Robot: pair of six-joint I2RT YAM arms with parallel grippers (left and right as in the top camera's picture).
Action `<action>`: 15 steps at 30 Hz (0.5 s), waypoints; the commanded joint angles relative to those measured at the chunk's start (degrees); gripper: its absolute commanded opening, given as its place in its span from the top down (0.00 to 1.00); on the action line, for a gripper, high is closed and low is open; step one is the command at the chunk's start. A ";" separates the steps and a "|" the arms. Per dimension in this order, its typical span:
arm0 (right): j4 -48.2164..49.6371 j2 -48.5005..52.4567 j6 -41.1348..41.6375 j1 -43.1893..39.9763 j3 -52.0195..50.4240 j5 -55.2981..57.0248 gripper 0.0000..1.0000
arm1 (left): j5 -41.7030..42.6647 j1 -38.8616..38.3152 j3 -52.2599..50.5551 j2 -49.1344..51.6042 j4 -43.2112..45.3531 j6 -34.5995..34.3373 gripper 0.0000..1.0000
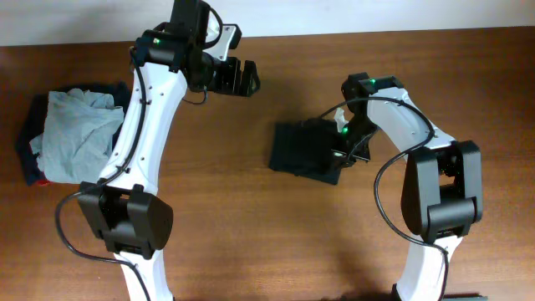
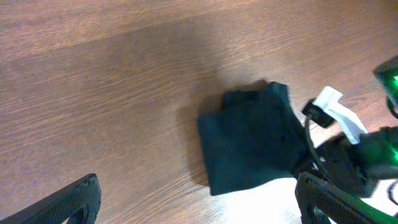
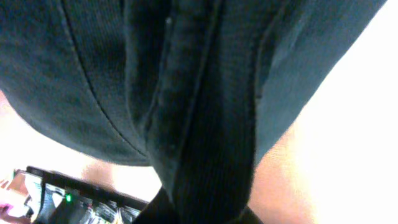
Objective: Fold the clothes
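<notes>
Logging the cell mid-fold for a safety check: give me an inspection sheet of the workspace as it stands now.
Surface: brown wooden table, no spills seen.
Job's things: black T-shirt, folded compact, right of centre.
Clutter: light grey garment heaped on navy garment, far left.
Grippers: left gripper jaws open, holding nothing; right gripper jaws shut on the black T-shirt's edge.
Cables: black cables loop along both arms.
Surroundings: pale wall strip beyond the table.

The table (image 1: pixel 251 234) is brown wood with fine grain and a dull satin finish. The black T-shirt (image 1: pixel 303 149) is soft, matt knit cloth with thick stitched hems and a fine rib. The grey garment (image 1: pixel 79 134) is thin, crumpled cloth. The left arm (image 1: pixel 144 109) and right arm (image 1: pixel 403 113) have smooth, glossy white plastic shells and matt black joints.
</notes>
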 commanded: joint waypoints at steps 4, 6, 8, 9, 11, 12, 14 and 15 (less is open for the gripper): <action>-6.08 -1.97 -1.25 -0.07 0.00 7.85 0.37 | -1.75 0.24 0.87 -1.25 -3.48 -0.28 0.01; -7.37 -1.97 -2.23 -0.07 0.00 8.63 0.12 | -1.75 0.24 0.79 -1.25 -4.72 -0.28 0.01; -7.50 -1.97 -2.21 -0.07 0.00 8.66 0.05 | -1.73 0.24 0.76 -1.22 -5.81 -0.24 0.01; -7.43 -1.97 -2.19 -0.07 0.02 8.66 0.03 | -1.73 0.13 0.74 -1.22 -6.43 0.20 0.01; -7.13 -2.12 -2.19 -0.09 0.24 8.66 0.02 | -1.70 -0.26 0.24 -1.22 -7.23 1.27 0.01; -6.95 -2.29 -2.19 -0.13 0.68 8.66 0.02 | -1.73 -0.57 -0.26 -1.22 -7.39 1.44 0.01; -6.80 -3.02 -2.21 -0.48 2.38 8.66 0.01 | -1.68 -1.49 -2.86 -1.22 -7.10 1.44 0.01; -6.80 -3.37 -2.23 -0.87 3.41 8.66 0.01 | -1.53 -2.14 -4.90 -1.22 -6.43 1.44 0.01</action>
